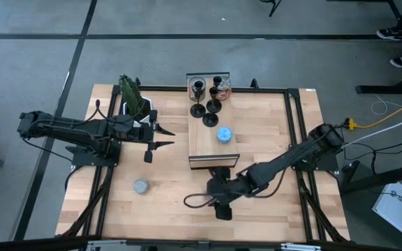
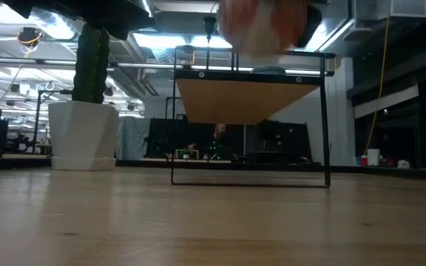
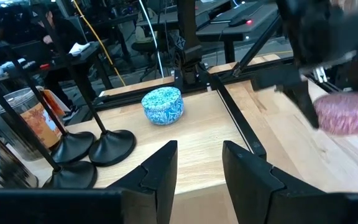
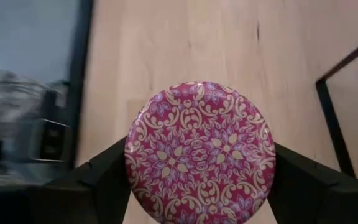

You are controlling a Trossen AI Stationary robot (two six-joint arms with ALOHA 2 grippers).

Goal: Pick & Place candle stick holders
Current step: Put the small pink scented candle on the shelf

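Black holders: the candle stick holders (image 1: 208, 96) stand bunched at the far end of the raised wooden shelf (image 1: 204, 139), round bases touching or nearly so; in the left wrist view their stems rise from the bases (image 3: 92, 149) beside a shiny tin (image 3: 17, 121).
Blue disc: a patterned blue disc (image 1: 224, 134) lies on the same shelf, nearer the front edge and apart from the holders.
Right tool: the right tool (image 1: 222, 189) moves well above the table (image 1: 166, 202) just in front of the shelf, its two fingers clasped on the rim of a pink patterned disc (image 4: 199, 152), one finger at each side.
Left tool: the left tool (image 1: 160, 137) hangs beside the shelf's left edge, fingers (image 3: 160, 171) parted with nothing between them, aimed across the shelf top.
Other things: a grey disc (image 1: 140, 186) rests on the table near the left arm; a potted plant (image 1: 134, 99) stands at the far left corner.
Step in hand: by my reading, the pink disc is being handled, not a holder; no holder is gripped yet.
Next move: likely the disc must be set down and let go; a holder calls for a pinch on its thin stem, lifted straight up so the neighbours do not tip.
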